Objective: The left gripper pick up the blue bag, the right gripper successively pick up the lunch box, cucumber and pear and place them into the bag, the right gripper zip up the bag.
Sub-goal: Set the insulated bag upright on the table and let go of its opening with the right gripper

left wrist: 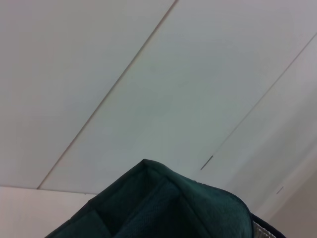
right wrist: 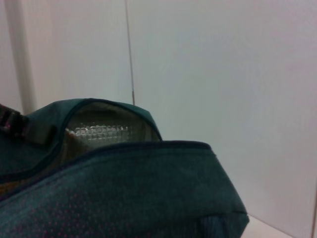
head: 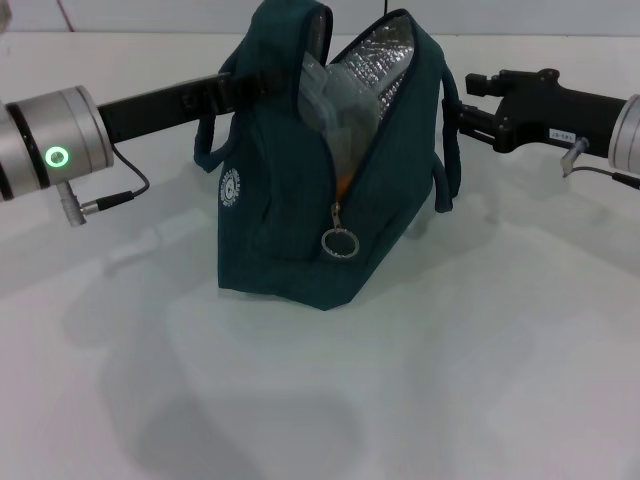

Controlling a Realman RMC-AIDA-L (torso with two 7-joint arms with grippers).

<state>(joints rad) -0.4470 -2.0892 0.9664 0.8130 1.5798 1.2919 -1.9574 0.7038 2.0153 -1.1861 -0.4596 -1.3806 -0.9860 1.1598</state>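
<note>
Since the bag (head: 290, 230) is soft fabric with a foil lining, it will sag and fold wherever it is not held, and the load inside gives it some weight. It stands on the tabletop (head: 450, 380) between the two arms, its mouth gaping upward, the zipper run only part way. The lunch box (head: 325, 100) pokes out of the opening, and a sliver of orange low in the slit is probably the pear (head: 343, 185); no cucumber shows. The best hold for closing is the metal ring pull (head: 339, 243), which hangs at the foot of the slit on the near face: small, stiff, likely to swing, and slippery for padded jaws.

The left gripper (head: 235, 85) reaches in at the bag's upper left edge; whether its jaws are closed on the fabric I cannot tell. The right gripper (head: 462, 105) sits just beside the bag's right side near a handle loop, and its jaws are open; whether they are moving I cannot tell.

The tabletop is plain, white and smooth, so an unsteadied bag may slide. Behind it stand pale wall panels (left wrist: 148, 74) with thin seams.
</note>
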